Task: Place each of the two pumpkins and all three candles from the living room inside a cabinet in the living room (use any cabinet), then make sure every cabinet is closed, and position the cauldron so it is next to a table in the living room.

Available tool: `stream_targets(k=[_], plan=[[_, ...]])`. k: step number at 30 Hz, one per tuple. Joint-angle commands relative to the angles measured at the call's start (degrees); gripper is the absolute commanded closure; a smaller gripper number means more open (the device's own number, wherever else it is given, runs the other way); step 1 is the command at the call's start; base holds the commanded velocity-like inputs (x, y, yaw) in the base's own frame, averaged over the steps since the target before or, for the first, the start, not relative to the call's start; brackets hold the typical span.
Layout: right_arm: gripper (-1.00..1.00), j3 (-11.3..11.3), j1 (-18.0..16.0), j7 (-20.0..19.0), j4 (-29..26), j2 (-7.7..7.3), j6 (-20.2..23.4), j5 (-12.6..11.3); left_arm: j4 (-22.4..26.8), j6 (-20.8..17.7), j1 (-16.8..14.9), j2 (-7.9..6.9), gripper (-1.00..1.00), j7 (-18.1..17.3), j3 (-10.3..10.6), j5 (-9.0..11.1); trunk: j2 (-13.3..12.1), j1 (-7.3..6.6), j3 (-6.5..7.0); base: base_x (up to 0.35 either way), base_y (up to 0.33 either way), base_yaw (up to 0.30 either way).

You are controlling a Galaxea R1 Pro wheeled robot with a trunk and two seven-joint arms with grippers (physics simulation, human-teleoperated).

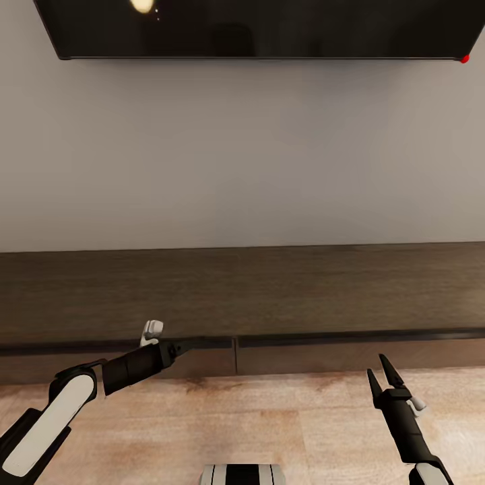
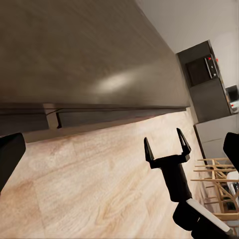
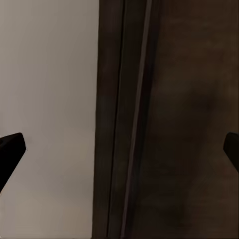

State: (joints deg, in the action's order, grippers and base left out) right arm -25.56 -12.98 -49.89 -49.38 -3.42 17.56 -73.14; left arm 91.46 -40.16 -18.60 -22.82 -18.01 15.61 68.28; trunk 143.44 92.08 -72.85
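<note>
cabinet (image 1: 269,296) below television (image 1: 256,27)

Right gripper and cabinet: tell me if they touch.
Apart. In the head view the right gripper hangs open over the wooden floor, short of the cabinet front.

We see the cabinet (image 1: 269,296) cut off at both sides, the left gripper's (image 1: 197,344) fingertips indistinct against its front edge

Bare wood floor (image 1: 269,417) in front of the cabinet (image 1: 269,289), free for passage. Drawer fronts (image 1: 337,357) flush and closed, blocking entry. Cabinet top clear up to the wall (image 1: 236,155); television (image 1: 256,27) overhead.
</note>
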Motion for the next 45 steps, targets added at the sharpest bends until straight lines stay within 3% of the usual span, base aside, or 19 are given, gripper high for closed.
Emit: stream_targets(k=[1,40,45], plan=[[-1.00,-0.02,-0.02,-0.39,0.07,0.00,0.54,-0.51,-0.02,-0.18,-0.04,-0.03,-1.00,-0.09,0.03,0.20,0.01,0.00,-0.04,0.099,0.000,0.000],[-1.00,-0.27,-0.03,-0.91,0.24,-0.09,0.54,-0.51,-0.06,-0.15,-0.04,-0.03,-1.00,-0.25,0.03,0.19,0.04,0.06,-0.48,0.032,0.000,0.000],[-1.00,-0.28,-0.03,-0.91,0.25,-0.09,0.54,-0.51,-0.06,-0.12,-0.04,-0.03,-1.00,-0.24,0.03,0.19,0.09,0.16,-1.37,0.000,0.000,0.000]])
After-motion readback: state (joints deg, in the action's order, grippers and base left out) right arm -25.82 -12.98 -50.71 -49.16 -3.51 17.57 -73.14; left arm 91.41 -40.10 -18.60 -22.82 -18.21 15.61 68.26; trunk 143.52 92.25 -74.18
